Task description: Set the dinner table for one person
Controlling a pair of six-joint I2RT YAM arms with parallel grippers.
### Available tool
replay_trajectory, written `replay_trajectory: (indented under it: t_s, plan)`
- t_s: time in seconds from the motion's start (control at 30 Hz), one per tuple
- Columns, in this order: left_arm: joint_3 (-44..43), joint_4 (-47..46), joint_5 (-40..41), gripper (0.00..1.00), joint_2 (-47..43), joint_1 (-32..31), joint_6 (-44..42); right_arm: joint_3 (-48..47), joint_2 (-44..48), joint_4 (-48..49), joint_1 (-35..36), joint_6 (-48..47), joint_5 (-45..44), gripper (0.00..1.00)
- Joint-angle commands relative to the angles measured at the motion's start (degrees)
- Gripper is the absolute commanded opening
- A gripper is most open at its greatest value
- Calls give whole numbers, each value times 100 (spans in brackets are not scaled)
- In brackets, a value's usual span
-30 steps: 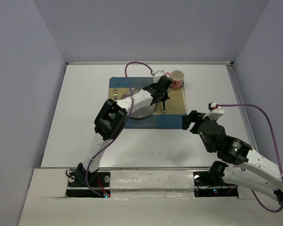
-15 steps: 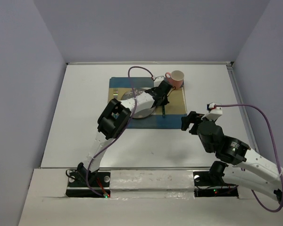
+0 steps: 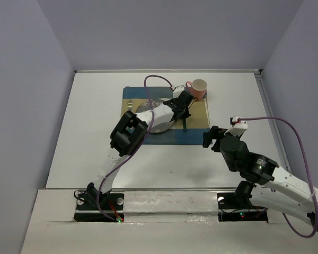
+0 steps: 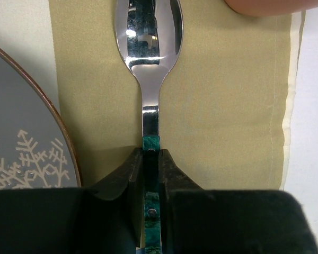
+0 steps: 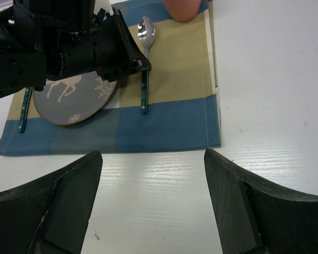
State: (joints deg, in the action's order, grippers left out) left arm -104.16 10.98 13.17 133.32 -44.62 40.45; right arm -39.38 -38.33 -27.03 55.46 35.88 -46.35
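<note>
Pale grey walls close in the dinner table (image 3: pixel 95 137) on its left, far and right sides. Its white top lies bare in wide stretches on either side of the patchwork mat (image 3: pixel 193 136), which sits toward the far middle.

Low over that mat, the left gripper (image 4: pixel 151 159) has its two black fingers set close on either side of the green handle of a spoon (image 4: pixel 150 32). Whether they pinch it or merely flank it cannot be told. The spoon lies flat on the tan strip, its bowl pointing toward a pink cup (image 3: pixel 200 87) at the mat's far right corner.

A narrow band of tan cloth separates the spoon from the rim of the grey plate (image 4: pixel 21 132) on its left. On its right a wider band runs to the mat's hemmed edge, then white table. A fork (image 3: pixel 129 105) lies left of the plate.

The right gripper (image 5: pixel 152 156) hangs over bare table near the mat's near right corner, fingers spread wide with nothing between them.
</note>
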Motion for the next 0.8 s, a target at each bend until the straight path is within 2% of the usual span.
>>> replay_trajectory:
  t_s: [0.0,0.07,0.17,0.27,0.6,0.77]
  plan:
    - [149,-280,-68,21,-121,-29,95,-26,18,110,-35,77,-173,83]
    - [255,-342,-121,21,-174,-29,104,-35,9,127,-35,68,-138,83]
    - [378,-448,-78,28,-358,-29,121,-61,-17,127,-35,51,-111,83]
    - [624,-597,19,43,-622,-29,95,-97,9,127,-35,33,-94,83]
    - [1046,-799,133,46,-1167,-55,25,-237,27,128,-35,-46,-103,82]
    - [1432,-1211,449,47,-1904,-240,-352,-343,18,127,-35,-160,-190,82]
